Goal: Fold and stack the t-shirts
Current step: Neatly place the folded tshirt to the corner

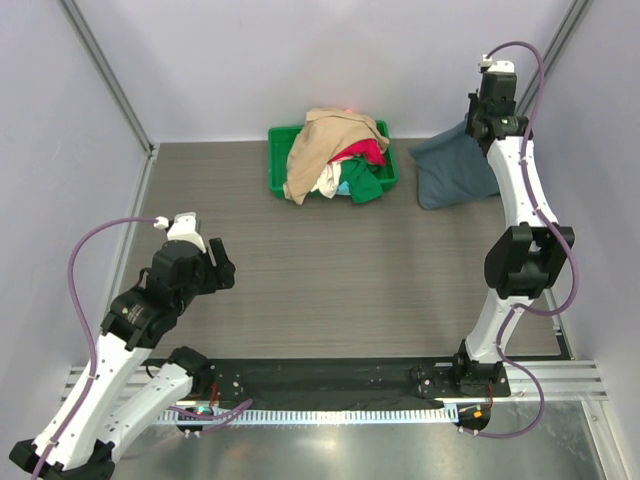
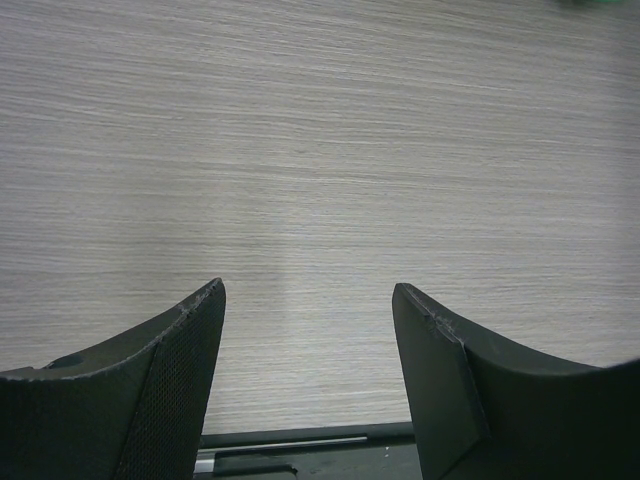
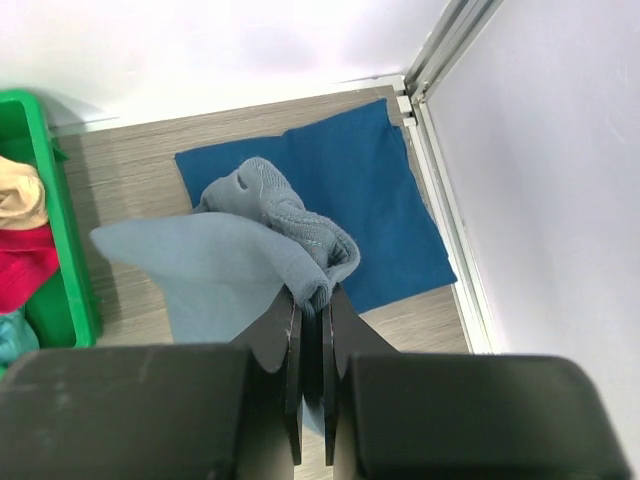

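Note:
My right gripper (image 3: 314,295) is shut on a bunched fold of the slate grey-blue t-shirt (image 3: 220,260) and holds it above the table at the far right. The dark navy-teal t-shirt (image 3: 370,190) lies flat under it, by the right wall. In the top view the lifted grey-blue shirt (image 1: 452,172) hangs below the right gripper (image 1: 482,125). My left gripper (image 1: 218,268) is open and empty, high over bare table at the near left; its jaws stand wide apart in the left wrist view (image 2: 308,290). Tan (image 1: 325,140), red (image 1: 365,150), green (image 1: 367,185) and white (image 1: 325,185) tees are piled in the bin.
The green plastic bin (image 1: 276,172) stands at the back centre, against the rear wall, and its edge shows in the right wrist view (image 3: 45,180). Walls with metal rails close the left, right and back sides. The arm bases sit on a black rail at the near edge.

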Tool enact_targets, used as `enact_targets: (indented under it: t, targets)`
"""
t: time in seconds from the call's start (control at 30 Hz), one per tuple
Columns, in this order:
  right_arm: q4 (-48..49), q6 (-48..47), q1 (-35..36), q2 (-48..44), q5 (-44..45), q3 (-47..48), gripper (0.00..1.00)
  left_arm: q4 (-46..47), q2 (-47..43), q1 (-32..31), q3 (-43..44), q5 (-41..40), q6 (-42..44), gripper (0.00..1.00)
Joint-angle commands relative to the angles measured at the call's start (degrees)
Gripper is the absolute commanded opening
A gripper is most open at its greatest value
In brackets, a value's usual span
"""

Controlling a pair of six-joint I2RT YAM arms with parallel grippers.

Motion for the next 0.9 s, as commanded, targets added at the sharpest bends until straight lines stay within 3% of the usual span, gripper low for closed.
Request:
enact_targets:
  t: [0.0,0.43,0.87]
  targets:
    - [2.72,-1.43,-0.41,-0.14,-0.45,4.16,0.01,2.56,0.41,0.15,-0.11,0.21,0.34,0.69]
    - [2.10,-2.58,-1.47,3.99,-4.23,13.12,0.01,2.56,0.85,0.15,-0.20,0.47,0.43,0.69]
    - [1.93,-3.01,-5.42,8.73,-8.45,13.30,0.01,2.73,1.90,0.15,-0.20,0.47,0.51,0.69]
